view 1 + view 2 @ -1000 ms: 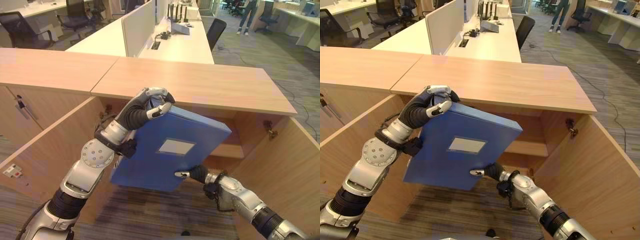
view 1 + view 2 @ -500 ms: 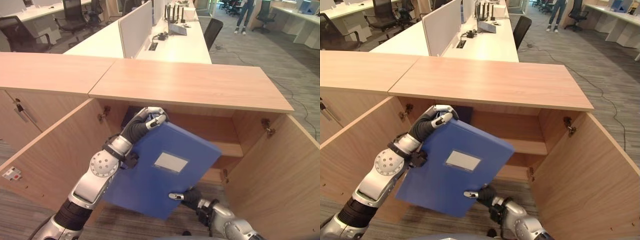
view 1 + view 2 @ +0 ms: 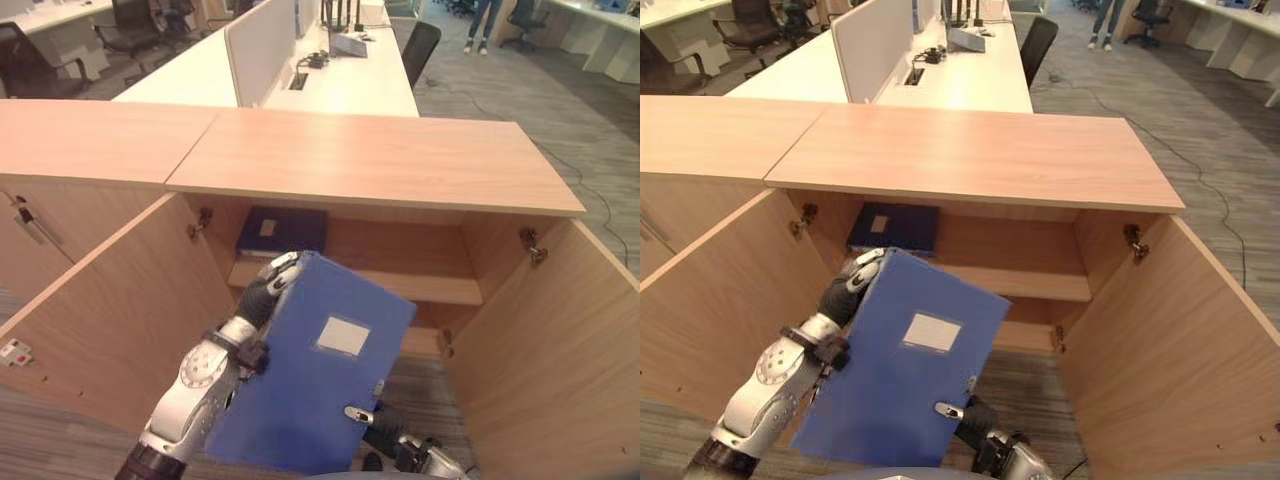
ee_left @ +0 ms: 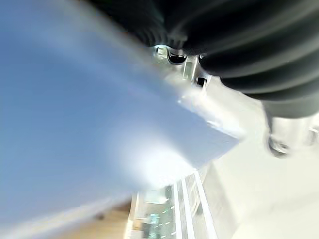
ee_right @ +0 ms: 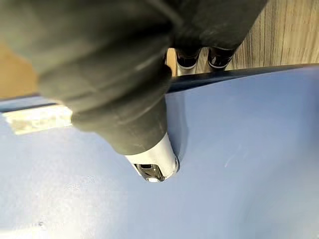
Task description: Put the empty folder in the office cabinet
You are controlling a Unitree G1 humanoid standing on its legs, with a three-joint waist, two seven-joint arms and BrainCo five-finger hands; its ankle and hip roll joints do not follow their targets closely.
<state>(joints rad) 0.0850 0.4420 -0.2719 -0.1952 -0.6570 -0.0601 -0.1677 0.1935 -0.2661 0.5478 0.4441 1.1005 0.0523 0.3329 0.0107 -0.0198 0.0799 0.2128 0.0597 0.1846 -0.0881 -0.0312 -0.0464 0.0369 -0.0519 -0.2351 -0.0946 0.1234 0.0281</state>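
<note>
I hold the blue folder [image 3: 310,375] in both hands, in front of the open cabinet [image 3: 400,165] and below its shelf [image 3: 430,288]. It stands tilted, its white label [image 3: 343,336] facing up toward me, its top corner leaning toward the cabinet's opening but not yet inside.

My left hand [image 3: 262,292] grips the folder's upper left edge — fingers curled over the top corner, dark cover along the side. My right hand [image 3: 965,412] pinches the lower right edge: the thumb [image 5: 152,164] lies pressed flat on the blue face, and the fingers [image 5: 188,59] wrap behind the edge, so the folder is clamped between them.

Both cabinet doors stand open, the left door [image 3: 110,320] and the right door [image 3: 550,350] swung out toward me on either side. On the shelf, at its left end, a dark blue folder [image 3: 282,232] lies flat — well apart from the one I carry. Beyond the cabinet top are white desks [image 3: 330,75] with a divider [image 3: 258,45] and black chairs [image 3: 420,45].
</note>
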